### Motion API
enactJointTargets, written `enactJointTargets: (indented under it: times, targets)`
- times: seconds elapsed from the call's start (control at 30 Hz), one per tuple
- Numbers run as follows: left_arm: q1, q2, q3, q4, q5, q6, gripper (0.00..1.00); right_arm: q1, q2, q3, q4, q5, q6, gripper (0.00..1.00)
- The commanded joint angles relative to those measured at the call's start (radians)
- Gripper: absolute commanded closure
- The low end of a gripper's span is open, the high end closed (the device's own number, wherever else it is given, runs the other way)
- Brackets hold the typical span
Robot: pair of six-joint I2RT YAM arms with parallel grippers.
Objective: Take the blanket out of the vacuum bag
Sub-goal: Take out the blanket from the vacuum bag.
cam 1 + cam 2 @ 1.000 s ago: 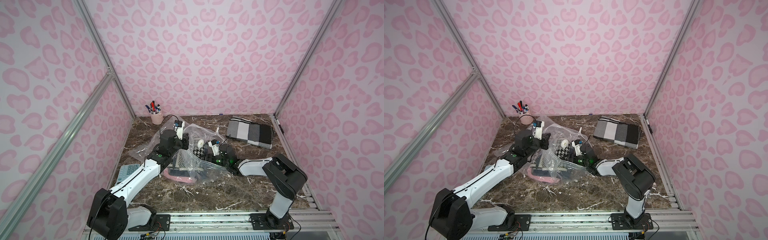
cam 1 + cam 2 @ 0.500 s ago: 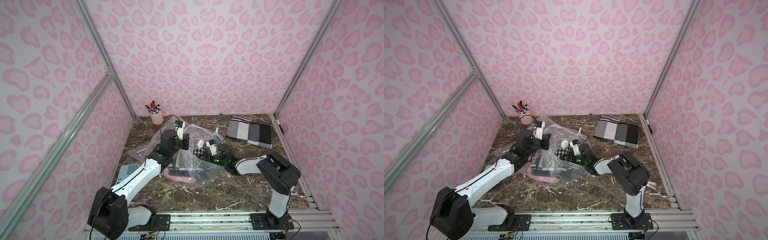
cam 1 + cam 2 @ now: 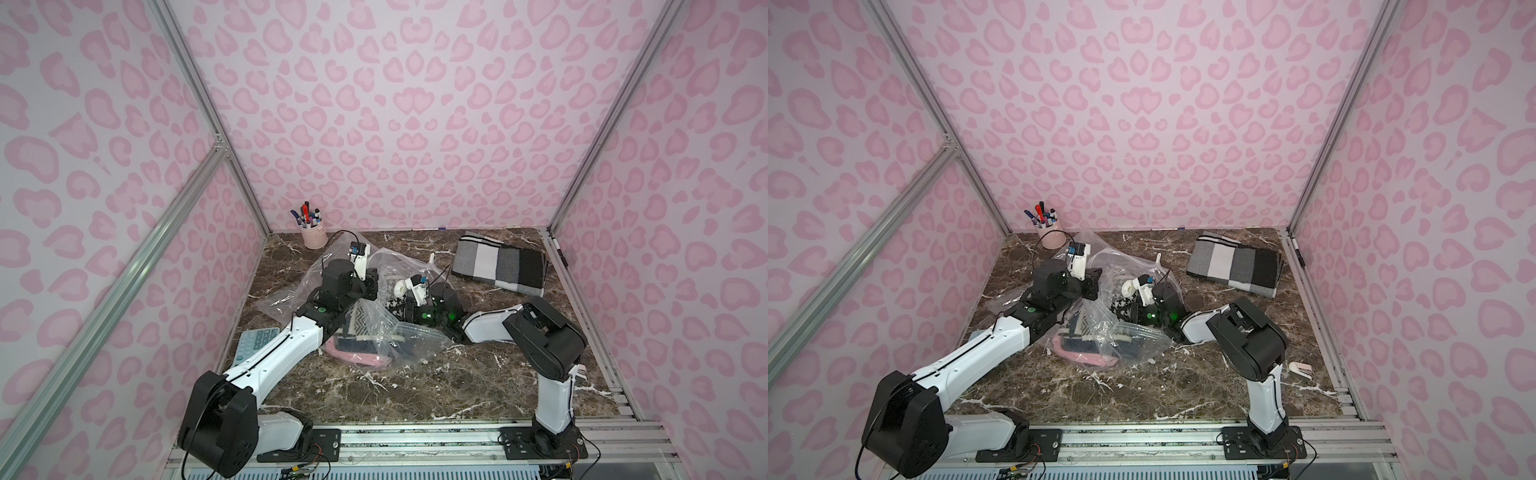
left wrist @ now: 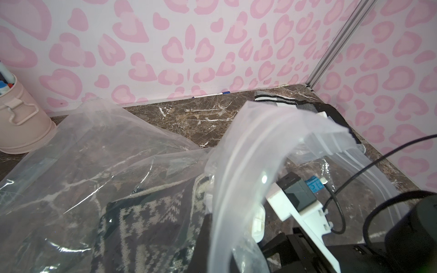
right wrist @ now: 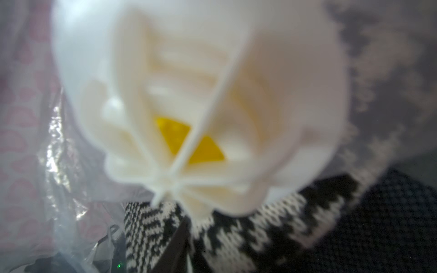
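The clear crinkly vacuum bag [image 3: 399,336] lies mid-table in both top views. Inside it is the blanket [image 3: 359,326], a black-and-white knit with a pink edge. My left gripper [image 3: 370,286] is shut on the bag's zip-seal strip [image 4: 236,184] and holds it lifted in an arch. Low over the table, my right gripper [image 3: 401,309] reaches into the bag's mouth. Its dark finger [image 5: 179,238] presses into the knit blanket [image 5: 236,236], and the jaws are closing on the fabric. The round white valve cap [image 5: 189,106] hangs blurred close before the right wrist camera.
A pink cup of pens [image 3: 312,237] stands at the back left. A folded grey, white and black cloth [image 3: 498,264] lies at the back right. A calculator [image 3: 255,343] sits by the left wall. A small white clip [image 3: 1300,368] lies near my right arm's base.
My right arm's elbow has swung toward the middle and its jaws have narrowed on the knit. The left gripper still holds the bag's edge in the same place.
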Motion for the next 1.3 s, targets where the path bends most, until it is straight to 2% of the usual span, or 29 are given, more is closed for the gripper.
enactJointTargets:
  times: [0.0, 0.03, 0.07, 0.23, 0.37, 0.43, 0.53, 0.87, 1.27]
  targets:
    - [0.001, 0.005, -0.003, 0.019, 0.007, 0.006, 0.96, 0.004, -0.007, 0.019, 0.017, -0.027, -0.019, 0.86]
    - [0.001, 0.007, -0.003, 0.020, 0.008, 0.005, 0.96, 0.003, -0.010, 0.025, 0.004, -0.027, -0.030, 0.95]
    - [0.001, 0.008, -0.005, 0.023, 0.008, 0.004, 0.96, 0.005, -0.017, 0.029, -0.008, -0.029, -0.039, 1.00]
    - [0.001, 0.015, -0.009, 0.029, -0.031, -0.004, 0.96, 0.016, -0.100, 0.045, -0.086, -0.006, -0.074, 1.00]
    - [0.002, 0.008, -0.037, 0.057, -0.144, -0.063, 0.96, 0.030, -0.153, 0.130, -0.321, 0.044, -0.123, 1.00]
    - [0.002, 0.012, -0.043, 0.068, -0.177, -0.079, 0.96, 0.038, -0.181, 0.139, -0.374, 0.055, -0.131, 1.00]
    - [0.002, 0.022, -0.054, 0.088, -0.200, -0.081, 0.95, 0.039, -0.236, 0.118, -0.360, 0.057, -0.093, 1.00]
    - [0.002, 0.040, -0.065, 0.066, -0.329, -0.082, 0.96, 0.041, -0.303, 0.221, -0.481, 0.066, -0.099, 1.00]
    - [0.002, 0.051, -0.059, 0.049, -0.335, -0.089, 0.96, 0.038, -0.444, 0.220, -0.617, 0.121, -0.145, 1.00]
